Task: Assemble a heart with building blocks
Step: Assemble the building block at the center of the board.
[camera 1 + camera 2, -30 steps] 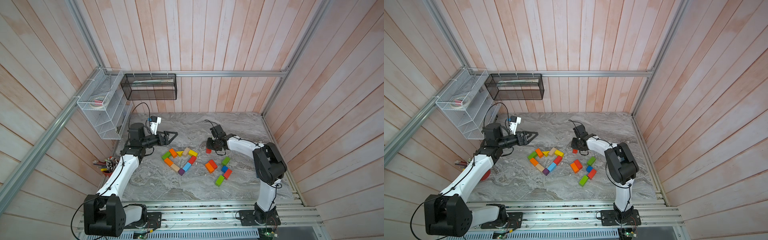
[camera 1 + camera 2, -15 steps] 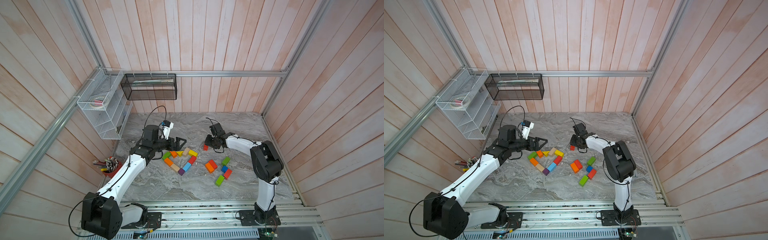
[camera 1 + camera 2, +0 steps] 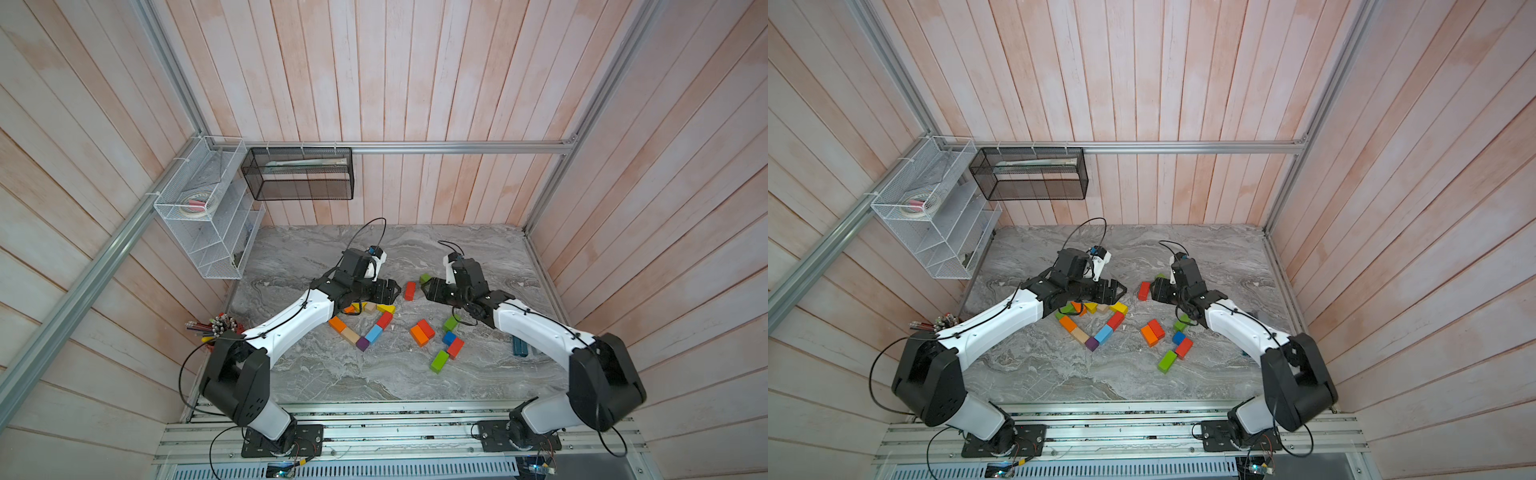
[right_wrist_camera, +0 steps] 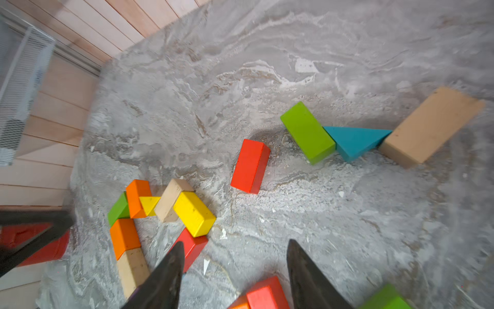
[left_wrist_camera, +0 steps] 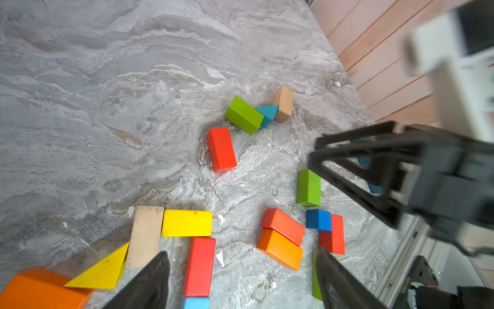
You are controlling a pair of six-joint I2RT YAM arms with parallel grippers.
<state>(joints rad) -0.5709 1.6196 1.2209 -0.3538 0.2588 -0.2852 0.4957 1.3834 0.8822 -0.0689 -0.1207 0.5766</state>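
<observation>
Top views, both: the lone red wooden brick [image 3: 409, 290] lies flat on the grey marbled tabletop [image 3: 332, 374]. It sits in the gap between the left tool [image 3: 394, 291] and the right tool [image 3: 428, 288], which face each other across it. Its long axis runs roughly front to back, toward the rear wall, so from either side you meet a long face.

Left wrist view: the left tool's jaws stand well apart with nothing between them. The brick lies ahead of the fingertips [image 5: 160, 267], inside their span.

Right wrist view: the right tool's jaws are likewise apart and empty, with the brick ahead of them.

Nearer arm: not settled. Both tools hang above the tabletop, and the top views do not agree on which tip is closer, so treat them as about equal.

Judgement: the part-built ring of coloured wooden blocks [image 3: 374, 333] lies on the left arm's side, partly under that tool. The left arm is therefore your likelier carrier. Bring the jaws down across the brick's short width, and check the wrist angle first, since a skewed closure would probably push the brick away.
</observation>
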